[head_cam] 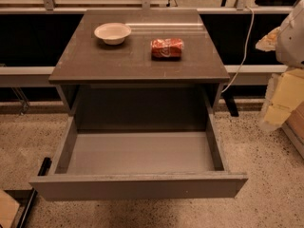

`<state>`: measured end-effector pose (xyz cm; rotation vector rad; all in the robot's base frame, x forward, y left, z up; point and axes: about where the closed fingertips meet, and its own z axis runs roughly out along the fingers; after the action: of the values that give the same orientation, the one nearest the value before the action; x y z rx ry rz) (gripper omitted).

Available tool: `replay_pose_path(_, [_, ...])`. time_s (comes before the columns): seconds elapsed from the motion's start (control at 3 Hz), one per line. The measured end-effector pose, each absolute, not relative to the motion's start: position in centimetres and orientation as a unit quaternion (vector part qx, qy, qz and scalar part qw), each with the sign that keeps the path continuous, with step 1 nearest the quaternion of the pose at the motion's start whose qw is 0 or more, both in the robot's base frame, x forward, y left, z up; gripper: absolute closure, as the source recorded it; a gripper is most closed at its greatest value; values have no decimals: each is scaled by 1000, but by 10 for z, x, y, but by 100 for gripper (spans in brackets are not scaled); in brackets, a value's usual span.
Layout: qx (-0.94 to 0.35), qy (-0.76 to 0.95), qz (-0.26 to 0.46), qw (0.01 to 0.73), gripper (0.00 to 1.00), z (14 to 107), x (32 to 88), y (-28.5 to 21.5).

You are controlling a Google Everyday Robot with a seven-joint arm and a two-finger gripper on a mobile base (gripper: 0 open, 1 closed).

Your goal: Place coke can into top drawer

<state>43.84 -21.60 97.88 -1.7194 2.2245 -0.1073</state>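
While the speckled beige floor (270,175) spreads under everything, a square cabinet with a dark grey-brown top (95,61) stands in the middle of my view, its back against a low ledge with glass panes and metal posts. Its wide, shallow grey top drawer (137,186) is pulled well out toward me, showing a smooth grey inside behind the flat, plain front panel. At the right edge, the yellowish fingers of my gripper are held in the air, and a thin white cable (244,42) hangs down beside the cabinet. Above the fingers, a pale grey rounded shape (290,37) looks like part of my arm, held off to the right and well apart from the cabinet. My gripper is fully open and holds nothing. A round white bowl (112,33) sits upright at the back left of the top. The dented red metal coke can (166,48) lies on its side to the bowl's right, apart from it, with its long axis running left to right, parallel to the cabinet's front edge.
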Motion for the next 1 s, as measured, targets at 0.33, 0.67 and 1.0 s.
replay_pose_path(0.33, [-603,780,-38,163,0,979,439,-216])
replay_pose_path(0.67, [-598,776,-34,199,0,980,475,-201])
replay_pose_path(1.0, [-586,767,1,260,0,980,513,-185])
